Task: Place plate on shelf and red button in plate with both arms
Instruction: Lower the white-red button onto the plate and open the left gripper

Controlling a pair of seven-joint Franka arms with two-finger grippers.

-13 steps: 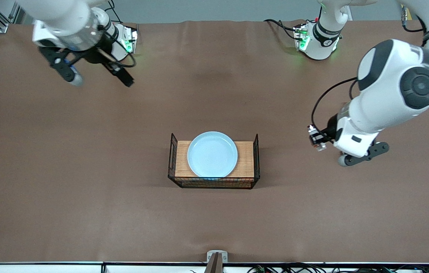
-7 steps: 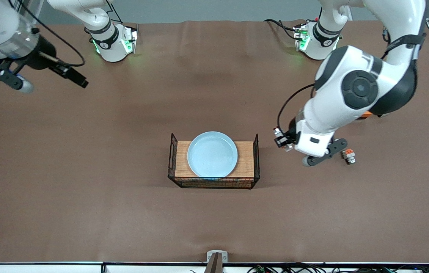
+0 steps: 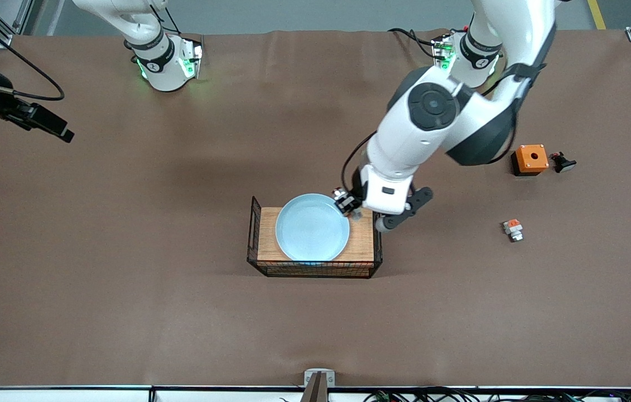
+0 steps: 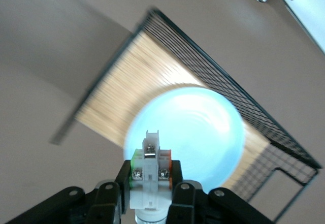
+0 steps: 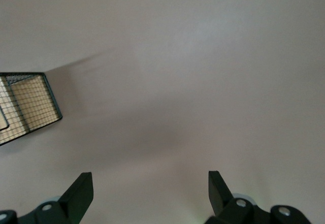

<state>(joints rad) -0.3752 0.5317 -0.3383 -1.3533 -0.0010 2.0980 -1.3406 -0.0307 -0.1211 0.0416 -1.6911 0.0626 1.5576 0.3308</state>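
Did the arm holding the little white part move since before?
Yes. The left gripper, shut on the red button, has swung in from the left arm's end of the table and is now over the plate rim.

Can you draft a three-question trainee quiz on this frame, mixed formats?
1. True or false: the plate lies on the wooden board in the wire basket.
2. What is the left end effector shut on? A) orange box B) red button C) nothing
3. Fill in: the right end effector hangs with its fingers ____ near the right arm's end of the table.

Key:
1. True.
2. B: the red button sits between its fingers, over the plate's rim.
3. Open, holding nothing.
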